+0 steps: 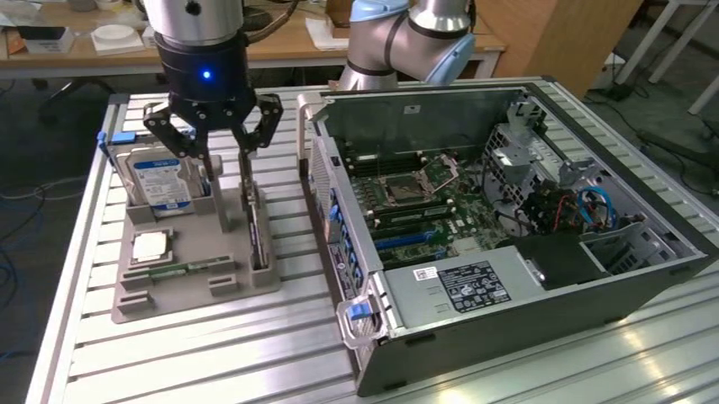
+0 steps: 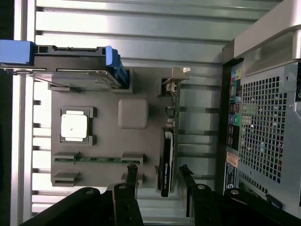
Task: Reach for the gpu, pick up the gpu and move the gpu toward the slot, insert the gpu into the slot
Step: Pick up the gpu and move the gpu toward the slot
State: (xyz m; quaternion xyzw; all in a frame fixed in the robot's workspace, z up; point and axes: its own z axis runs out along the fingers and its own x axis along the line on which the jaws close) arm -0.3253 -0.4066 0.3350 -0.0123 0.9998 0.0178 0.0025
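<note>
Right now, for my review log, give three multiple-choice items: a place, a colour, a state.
1. Where does the gpu stand? A) in the grey holder beside the computer case B) inside the case C) held aloft
2. The hard drive's end rails are: A) red B) yellow C) blue
3. The tool is: A) shut on the gpu B) open above the holder C) shut on the hard drive
Key: 1A, it stands on edge in the holder; 2C, blue pieces flank the drive; 3B, its jaws stand apart, holding nothing.
</note>
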